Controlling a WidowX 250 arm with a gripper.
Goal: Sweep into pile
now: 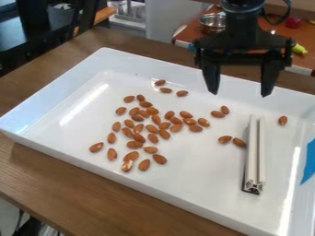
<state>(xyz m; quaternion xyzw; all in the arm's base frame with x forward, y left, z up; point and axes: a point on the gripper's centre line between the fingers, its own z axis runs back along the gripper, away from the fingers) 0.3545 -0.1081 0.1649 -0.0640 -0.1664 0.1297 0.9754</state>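
Observation:
My gripper (240, 91) hangs open over the back right part of the white tray, its two fingers wide apart with nothing between them. Below it and slightly right, a white metal bar (255, 154) lies in the tray, running from back to front. Almonds (152, 128) are scattered left of the bar, most of them loosely grouped left of the tray's middle. Two almonds (225, 139) lie close by the bar's left side, and a single almond (282, 120) is on its right.
The white tray (49, 85) has raised walls and stands on a brown wooden table (37, 184). A blue piece (309, 161) shows at the right edge. Behind the tray are a metal bowl (212, 22) and a yellow-green item (299, 49).

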